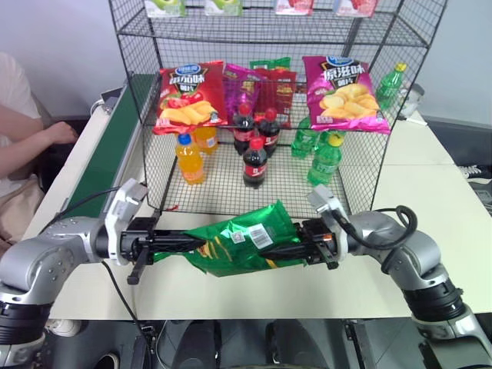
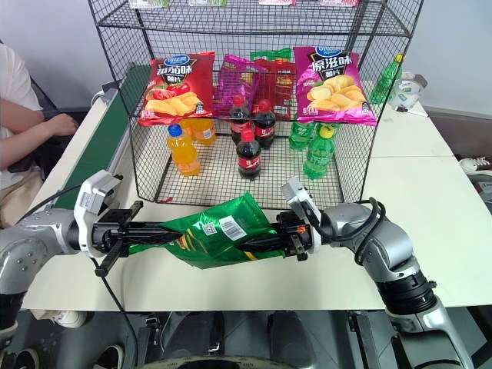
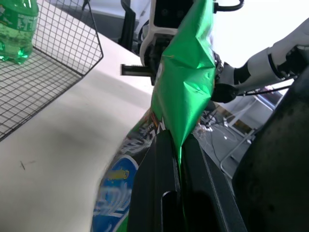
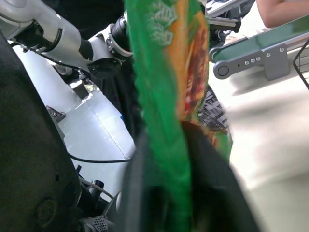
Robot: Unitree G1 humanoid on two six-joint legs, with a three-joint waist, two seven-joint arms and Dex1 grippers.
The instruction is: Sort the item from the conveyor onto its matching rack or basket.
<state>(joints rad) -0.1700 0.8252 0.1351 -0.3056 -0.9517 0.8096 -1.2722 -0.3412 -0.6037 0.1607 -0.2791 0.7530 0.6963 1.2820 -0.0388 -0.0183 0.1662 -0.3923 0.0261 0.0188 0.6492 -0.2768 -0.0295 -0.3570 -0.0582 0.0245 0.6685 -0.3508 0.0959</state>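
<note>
Chip bag [image 1: 244,244] spans between left claw [image 1: 187,244] and right claw [image 1: 296,238], above bench [image 1: 430,192], in front of wire rack [image 1: 134,115]. Conveyor [image 1: 104,157] runs left of rack; soda bottles [image 1: 255,161] stand inside.

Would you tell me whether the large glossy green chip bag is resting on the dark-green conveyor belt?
No, the green chip bag hangs above the white table, clamped between the left gripper and right gripper.
</note>
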